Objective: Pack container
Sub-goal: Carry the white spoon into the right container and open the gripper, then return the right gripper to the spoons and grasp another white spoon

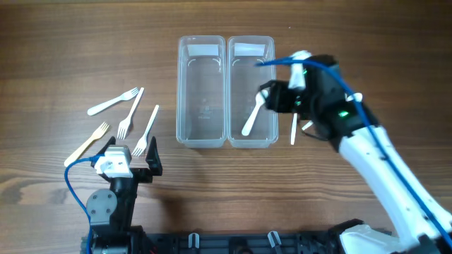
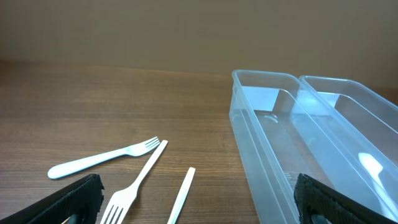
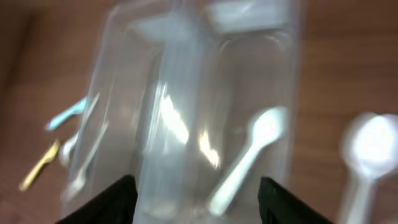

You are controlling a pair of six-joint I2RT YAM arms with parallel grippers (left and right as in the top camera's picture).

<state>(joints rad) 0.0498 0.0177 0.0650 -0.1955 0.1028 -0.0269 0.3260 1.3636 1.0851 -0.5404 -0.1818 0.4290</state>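
Two clear plastic containers stand side by side, the left one (image 1: 201, 92) empty, the right one (image 1: 251, 88) with a white spoon (image 1: 252, 118) lying inside. My right gripper (image 1: 272, 97) hovers over the right container's right rim, open and empty; its blurred wrist view shows the spoon (image 3: 245, 158) in the container below. Another white spoon (image 1: 294, 128) lies on the table right of the containers, also in the right wrist view (image 3: 365, 155). My left gripper (image 1: 131, 168) is open and empty near the front left, with white forks (image 2: 134, 186) just ahead of it.
Several forks lie left of the containers: a white fork (image 1: 113, 103), a second white one (image 1: 129, 116), a third (image 1: 146, 134) and a tan one (image 1: 86, 144). The table's front edge is close behind the left arm.
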